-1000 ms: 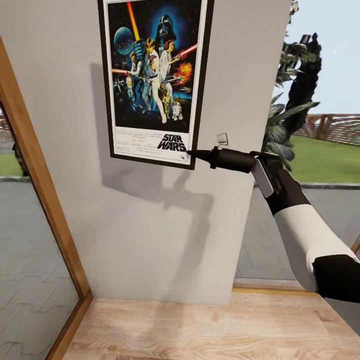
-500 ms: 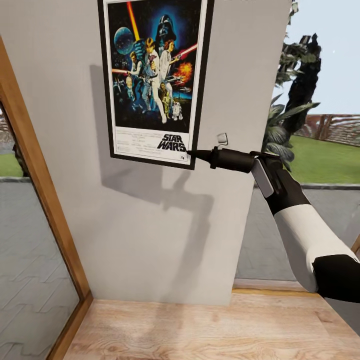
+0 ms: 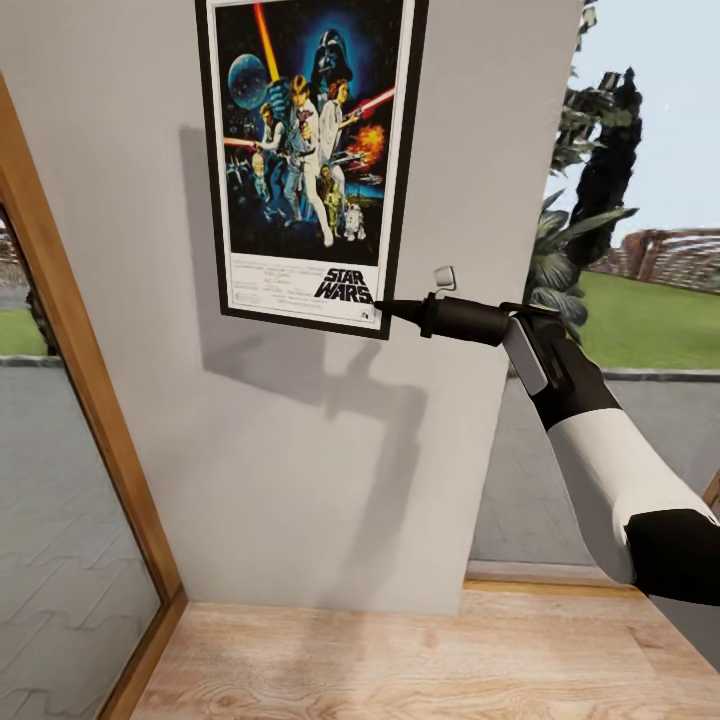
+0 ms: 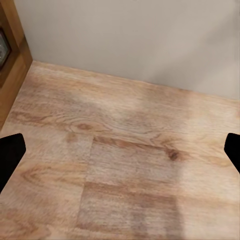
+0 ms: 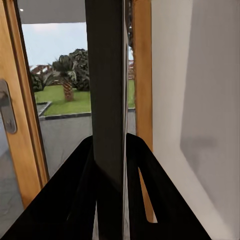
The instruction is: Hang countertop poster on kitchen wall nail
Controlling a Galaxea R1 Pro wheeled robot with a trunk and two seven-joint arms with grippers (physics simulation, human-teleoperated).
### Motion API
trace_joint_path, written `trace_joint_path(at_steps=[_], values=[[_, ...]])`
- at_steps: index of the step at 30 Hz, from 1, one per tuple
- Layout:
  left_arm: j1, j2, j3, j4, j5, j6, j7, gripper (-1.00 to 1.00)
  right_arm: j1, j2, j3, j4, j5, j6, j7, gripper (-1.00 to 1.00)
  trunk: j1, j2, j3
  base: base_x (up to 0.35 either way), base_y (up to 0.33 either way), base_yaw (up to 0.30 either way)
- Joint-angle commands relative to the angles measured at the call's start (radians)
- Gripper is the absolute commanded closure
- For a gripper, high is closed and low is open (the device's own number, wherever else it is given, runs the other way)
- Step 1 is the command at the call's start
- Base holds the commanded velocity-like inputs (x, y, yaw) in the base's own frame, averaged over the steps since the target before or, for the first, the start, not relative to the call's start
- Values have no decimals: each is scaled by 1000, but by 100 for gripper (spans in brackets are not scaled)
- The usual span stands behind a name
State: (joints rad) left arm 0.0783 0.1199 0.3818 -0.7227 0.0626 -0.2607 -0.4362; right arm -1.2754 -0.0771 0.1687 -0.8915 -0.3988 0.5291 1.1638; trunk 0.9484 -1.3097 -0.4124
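The poster [image 3: 308, 160] is held out in front of the grey wall [image 3: 300, 450]. The right gripper [image 3: 384, 311] pinches its bottom corner. The left gripper [image 4: 120, 150] is spread wide over the wood floor [image 4: 125, 170]. This looks like the hanging step. Next, keep hold and bring the poster to the nail on the wall.

Poster [image 3: 310, 160] held away from grey wall [image 3: 300, 450]; right gripper [image 3: 385, 311] clamped on its lower right corner. Wall bare below poster's bottom edge down to wood floor [image 3: 400, 660]. Wooden door frame [image 3: 80, 390] bounds wall's left edge. Left gripper [image 4: 120, 150], jaws apart, over unobstructed floor near wall base. Poster edge [image 5: 107, 100] splits right wrist view.
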Motion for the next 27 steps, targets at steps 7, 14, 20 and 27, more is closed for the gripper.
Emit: trace_joint_path(at_steps=[7, 14, 20, 27], values=[[0, 0, 2, 0, 6, 1, -7, -100, -1, -1, 3, 0, -10, 11, 0, 100, -27, 49, 21, 0, 0, 0], [0, 0, 2, 0, 6, 1, -7, -100, -1, -1, 2, 0, -10, 10, 0, 100, -54, 98, 43, 0, 0, 0], [0, 0, 1, 0, 6, 1, -7, -100, 0, -1, 3, 0, -10, 9, 1, 100, -77, 140, 62, 0, 0, 0], [0, 0, 1, -1, 6, 1, -7, -100, 1, -2, 3, 0, -11, 9, 1, 100, -104, 189, 84, 0, 0, 0]])
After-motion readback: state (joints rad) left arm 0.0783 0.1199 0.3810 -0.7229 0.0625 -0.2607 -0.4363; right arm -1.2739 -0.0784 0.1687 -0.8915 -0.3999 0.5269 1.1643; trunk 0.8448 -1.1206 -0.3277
